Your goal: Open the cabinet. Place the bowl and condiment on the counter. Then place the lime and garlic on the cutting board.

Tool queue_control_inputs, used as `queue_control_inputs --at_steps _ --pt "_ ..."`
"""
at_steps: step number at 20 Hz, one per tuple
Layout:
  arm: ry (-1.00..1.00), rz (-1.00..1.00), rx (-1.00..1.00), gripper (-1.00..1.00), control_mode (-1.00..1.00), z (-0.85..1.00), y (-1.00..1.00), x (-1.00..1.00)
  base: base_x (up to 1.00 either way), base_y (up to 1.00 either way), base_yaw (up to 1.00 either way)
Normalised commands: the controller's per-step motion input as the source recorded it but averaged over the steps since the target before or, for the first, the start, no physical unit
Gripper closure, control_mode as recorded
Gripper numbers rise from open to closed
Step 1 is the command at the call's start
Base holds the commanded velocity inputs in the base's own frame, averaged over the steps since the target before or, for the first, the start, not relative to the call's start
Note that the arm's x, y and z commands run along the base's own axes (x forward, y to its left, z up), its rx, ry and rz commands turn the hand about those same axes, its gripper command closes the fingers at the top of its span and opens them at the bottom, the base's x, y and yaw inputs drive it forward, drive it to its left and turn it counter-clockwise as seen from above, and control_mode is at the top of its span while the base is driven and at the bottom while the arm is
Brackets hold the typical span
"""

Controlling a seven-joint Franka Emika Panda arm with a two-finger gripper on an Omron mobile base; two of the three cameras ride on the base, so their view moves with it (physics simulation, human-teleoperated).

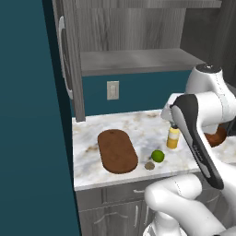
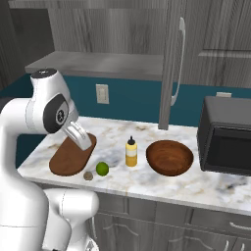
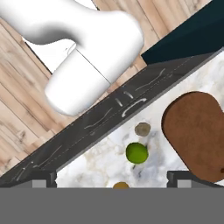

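Observation:
The cabinet [image 1: 133, 32] stands open, and its grey shelf [image 2: 103, 63] is bare. On the counter [image 2: 147, 182] sit the brown bowl [image 2: 169, 157], the yellow condiment [image 2: 131, 152], the lime [image 2: 102, 168] and the garlic [image 2: 88, 176]. The garlic lies just left of the lime, near the front edge. The dark oval cutting board [image 2: 66, 161] lies to their left with nothing on it. My gripper [image 3: 112, 178] hangs open and empty above the counter. Seen from the hand, the lime [image 3: 137, 153] and the garlic [image 3: 142, 129] lie below, beside the cutting board [image 3: 197, 131].
A black microwave [image 2: 228, 142] stands on the counter right of the bowl. The open cabinet doors [image 1: 69, 60] [image 2: 171, 63] jut out over the counter at both sides. My own arm hides most of the bowl [image 1: 216, 137] in the left base view. Drawer fronts [image 3: 109, 113] run below the counter edge.

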Motion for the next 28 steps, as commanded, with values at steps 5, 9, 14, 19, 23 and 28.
queue_control_inputs --at_steps 5,9,14,19,23,28 --pt "-0.01 0.01 -0.06 -1.0 -1.0 -0.2 0.21 0.0 0.0 0.0 0.0" --pt "0.0 0.0 -0.05 -1.0 -1.0 -0.25 0.19 0.13 0.0 0.0 0.0" --pt "0.0 0.0 -0.02 -1.0 -1.0 -0.34 0.13 0.26 0.0 0.0 0.0" --pt "0.0 0.0 0.0 -1.0 -1.0 -0.38 0.03 0.31 0.0 0.0 0.0" --pt "0.0 0.0 0.0 -1.0 -1.0 -0.4 0.0 0.3 0.0 0.0 0.0" --pt "0.0 0.0 0.0 -1.0 -1.0 -0.41 0.0 0.21 0.0 0.0 0.0"
